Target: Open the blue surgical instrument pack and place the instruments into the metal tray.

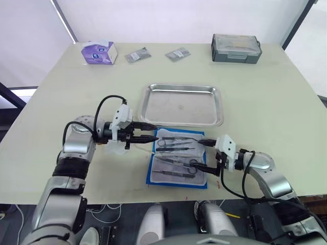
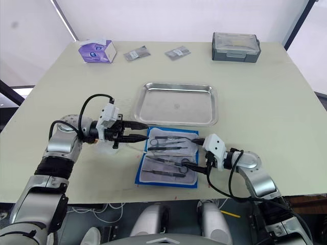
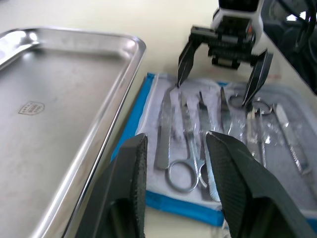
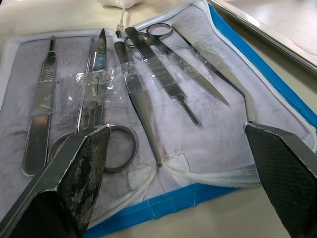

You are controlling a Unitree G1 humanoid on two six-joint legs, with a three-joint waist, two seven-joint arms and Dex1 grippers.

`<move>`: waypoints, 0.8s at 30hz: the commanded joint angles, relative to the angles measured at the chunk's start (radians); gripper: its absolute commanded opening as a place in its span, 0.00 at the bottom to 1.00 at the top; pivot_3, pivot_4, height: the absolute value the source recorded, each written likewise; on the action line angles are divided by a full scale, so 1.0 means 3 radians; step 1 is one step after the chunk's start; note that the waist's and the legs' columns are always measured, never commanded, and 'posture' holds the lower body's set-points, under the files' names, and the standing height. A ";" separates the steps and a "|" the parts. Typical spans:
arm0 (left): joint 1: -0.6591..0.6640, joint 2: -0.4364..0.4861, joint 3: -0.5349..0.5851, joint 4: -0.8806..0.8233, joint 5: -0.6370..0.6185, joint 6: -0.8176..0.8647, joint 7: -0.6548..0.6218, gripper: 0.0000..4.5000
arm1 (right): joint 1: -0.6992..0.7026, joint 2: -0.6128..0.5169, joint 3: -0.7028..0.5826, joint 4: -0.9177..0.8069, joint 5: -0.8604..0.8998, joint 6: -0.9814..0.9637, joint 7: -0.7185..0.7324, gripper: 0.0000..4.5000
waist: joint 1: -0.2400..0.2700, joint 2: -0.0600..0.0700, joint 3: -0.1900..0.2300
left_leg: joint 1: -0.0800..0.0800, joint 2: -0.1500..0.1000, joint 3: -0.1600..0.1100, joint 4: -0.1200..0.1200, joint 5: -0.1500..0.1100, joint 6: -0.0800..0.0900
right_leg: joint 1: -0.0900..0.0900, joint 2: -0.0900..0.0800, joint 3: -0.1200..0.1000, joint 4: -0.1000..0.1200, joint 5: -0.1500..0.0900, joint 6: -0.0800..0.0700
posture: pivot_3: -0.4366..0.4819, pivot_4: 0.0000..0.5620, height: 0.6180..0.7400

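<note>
The blue surgical instrument pack lies unfolded near the table's front edge, its pale lining up. Several instruments rest on the lining, among them ring-handled scissors, tweezers and scalpel handles, some under clear tape. The metal tray sits just behind the pack and holds nothing. My left gripper is partly open at the pack's left end, fingertips over the ring handles. At the pack's right end my right gripper is open wide, its fingers straddling the instruments without touching them.
A purple tissue box, two small packets and a grey lidded box line the far edge. A pale crumpled wrapper lies under my left wrist. The pack is close to the table's front edge.
</note>
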 commanded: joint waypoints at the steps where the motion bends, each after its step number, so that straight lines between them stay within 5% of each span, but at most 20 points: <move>1: -0.0198 -0.0055 -0.0028 0.0327 0.0115 -0.0295 -0.0151 0.49 | 0.0108 -0.0009 0.0155 0.0173 -0.0128 0.0108 -0.0021 1.00 | -0.0003 0.0000 0.0000 | 0.0000 0.0000 0.0001 0.0000 0.0000 0.0000 | 0.0000 0.0000 0.0000 0.0000 0.0000 0.0000 | 0.48 0.27 0.93; 11: -0.0541 -0.0105 -0.0390 0.0926 0.0177 -0.0740 -0.0230 0.49 | 0.0130 0.0017 0.0166 0.0146 -0.0125 0.0122 -0.0054 1.00 | -0.0003 0.0000 0.0000 | 0.0000 0.0000 0.0000 0.0000 0.0000 0.0000 | 0.0000 0.0001 0.0000 0.0000 0.0000 0.0000 | 0.48 0.27 0.93; 24: -0.0706 0.0084 -0.0726 0.0835 -0.0267 -0.0604 -0.0230 0.49 | 0.0099 0.0025 0.0163 0.0187 -0.0136 0.0103 -0.0087 1.00 | -0.0005 0.0000 0.0000 | 0.0000 0.0000 -0.0001 0.0000 0.0000 0.0000 | 0.0000 0.0001 0.0001 0.0000 0.0000 0.0000 | 0.48 0.27 0.93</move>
